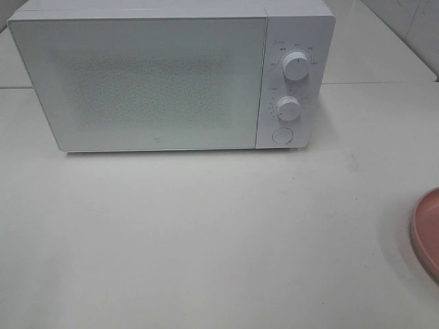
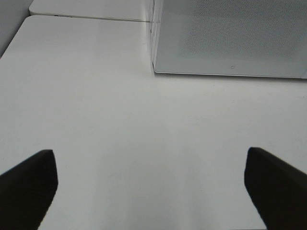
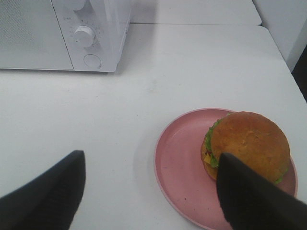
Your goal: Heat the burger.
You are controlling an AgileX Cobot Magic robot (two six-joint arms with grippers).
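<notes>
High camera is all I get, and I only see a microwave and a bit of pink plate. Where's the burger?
Observer: The burger sits on the pink plate, toward one side of it.
Operator: Is a gripper holding it?
Observer: No. The right gripper hangs open above the plate, one finger in front of the bun.
Operator: And the other one?
Observer: The left gripper is open over bare table, near the microwave's door corner.
</notes>
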